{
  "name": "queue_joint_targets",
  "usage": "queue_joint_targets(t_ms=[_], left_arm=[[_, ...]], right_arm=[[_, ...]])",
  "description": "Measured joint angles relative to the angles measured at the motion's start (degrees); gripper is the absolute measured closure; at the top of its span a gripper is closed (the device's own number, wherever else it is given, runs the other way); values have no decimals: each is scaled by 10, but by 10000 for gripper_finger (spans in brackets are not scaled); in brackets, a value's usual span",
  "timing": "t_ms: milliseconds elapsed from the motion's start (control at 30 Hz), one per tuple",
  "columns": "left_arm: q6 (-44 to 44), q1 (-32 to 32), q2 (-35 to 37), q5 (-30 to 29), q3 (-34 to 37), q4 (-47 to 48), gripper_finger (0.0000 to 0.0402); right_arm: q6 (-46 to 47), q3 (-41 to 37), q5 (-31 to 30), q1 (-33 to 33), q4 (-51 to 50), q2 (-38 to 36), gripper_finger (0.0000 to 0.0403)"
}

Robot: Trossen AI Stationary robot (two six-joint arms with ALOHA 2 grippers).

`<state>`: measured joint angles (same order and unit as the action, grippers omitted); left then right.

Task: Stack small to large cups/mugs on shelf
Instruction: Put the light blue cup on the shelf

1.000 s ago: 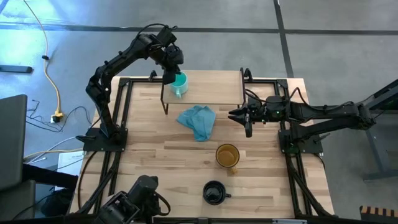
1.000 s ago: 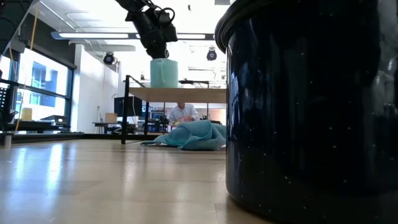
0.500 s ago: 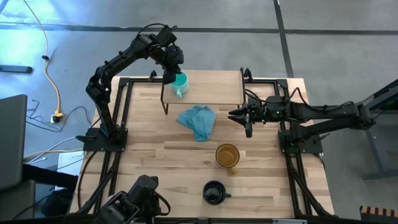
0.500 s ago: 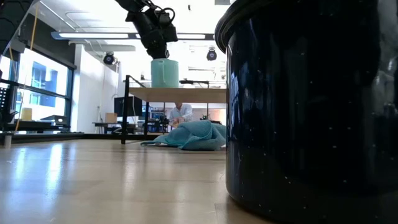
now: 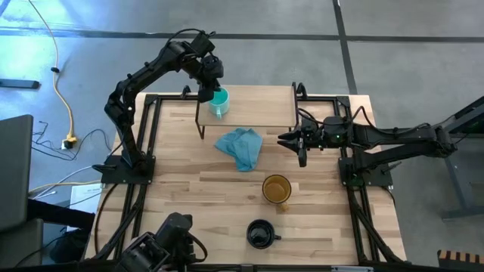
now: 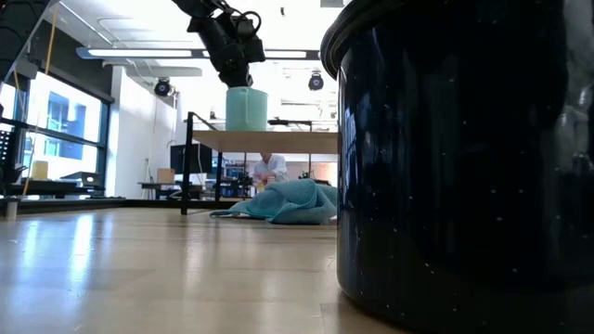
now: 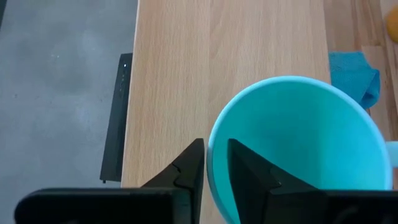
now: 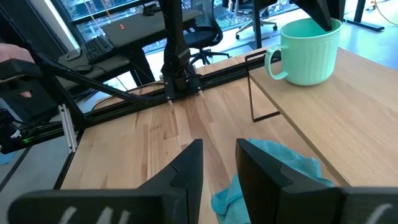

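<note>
The small teal mug [image 5: 218,100] stands upright with its base on the left end of the light-wood shelf [image 5: 257,106]; my left gripper [image 5: 209,92] is at it from above, opening around its rim. The amber-yellow mug [image 5: 277,188] and the black mug [image 5: 261,233] stand on the tabletop toward the near edge. The black mug [image 6: 464,158] fills the right of the low view. My right gripper [image 5: 291,141] hovers over the table, right of the cloth, slightly open and touching nothing. My left gripper's fingers loosely straddle the teal mug's wall at the rim [image 7: 216,124], on the side away from the handle, one finger inside the cup and one outside. The fingers come from above, pointing down. The mug stays upright, its base on the shelf board [image 6: 278,139].
A crumpled blue-teal cloth [image 5: 240,147] lies on the table just in front of the shelf. Most of the shelf board right of the teal mug [image 8: 308,53] is bare. Black frame rails run along the table's left and right sides. A person [image 6: 269,167] sits far behind.
</note>
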<state>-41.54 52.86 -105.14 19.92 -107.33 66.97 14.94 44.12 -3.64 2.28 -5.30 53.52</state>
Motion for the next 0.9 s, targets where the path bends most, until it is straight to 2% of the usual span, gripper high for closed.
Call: queue_joint_targets(t_ms=[533, 900], left_arm=[[-2, -12, 0, 0, 0, -10, 339], [2, -11, 0, -30, 0, -10, 339]], right_arm=[[0, 0, 0, 0, 0, 0, 318], [2, 0, 0, 0, 0, 0, 318]])
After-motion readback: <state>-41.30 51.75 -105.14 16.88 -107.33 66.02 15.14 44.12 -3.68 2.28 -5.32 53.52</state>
